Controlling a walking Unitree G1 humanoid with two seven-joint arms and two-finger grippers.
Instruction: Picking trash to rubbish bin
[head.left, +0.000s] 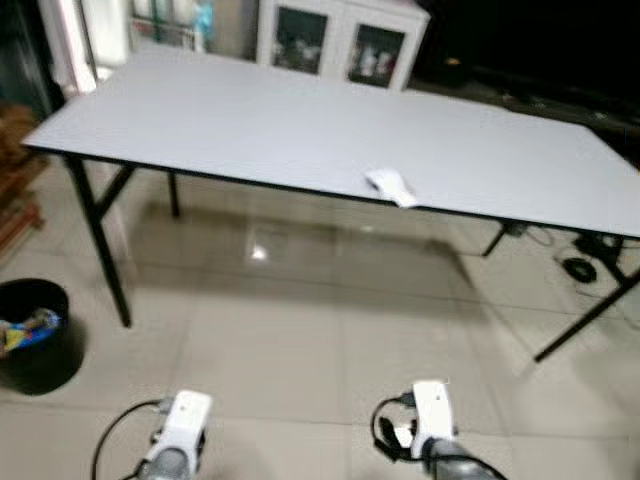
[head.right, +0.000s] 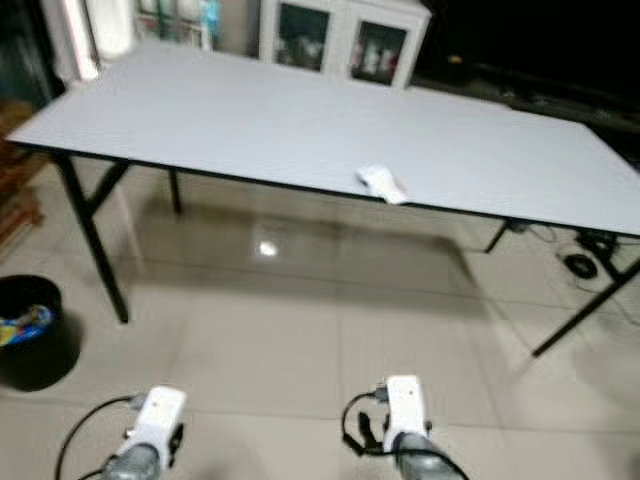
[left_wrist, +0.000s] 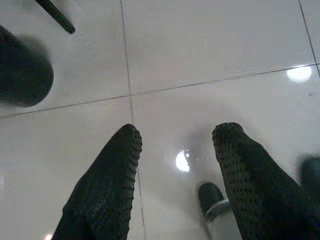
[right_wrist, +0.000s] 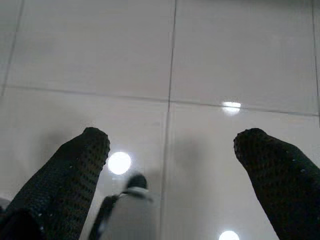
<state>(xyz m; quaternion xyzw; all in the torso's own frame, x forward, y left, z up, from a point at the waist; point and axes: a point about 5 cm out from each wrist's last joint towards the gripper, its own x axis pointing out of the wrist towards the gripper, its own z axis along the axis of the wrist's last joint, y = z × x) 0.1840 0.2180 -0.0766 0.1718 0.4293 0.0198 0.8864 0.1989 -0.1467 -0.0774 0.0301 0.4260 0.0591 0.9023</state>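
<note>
Trash (head.left: 391, 186), a small crumpled white scrap, lies on the near edge of the table (head.left: 250, 120), well ahead of both grippers and roughly in line with the right one. Both arms hang low over the tiled floor (head.left: 300, 350) in front of the table. In its wrist view the left gripper (left_wrist: 177, 150) has its two black fingers spread apart with nothing between them, bare tile and a bright light reflection showing in the gap. The right gripper (right_wrist: 172, 145) is likewise spread wide and empty above the tiles. The bin (head.left: 38, 335), round and black, stands on the floor to the left of the left gripper, beside the table's left leg (head.left: 100, 245), with some colourful rubbish (head.left: 28, 328) already inside. Behind the table, far from both grippers, stands a white cabinet (head.left: 340, 40) with glass doors.
</note>
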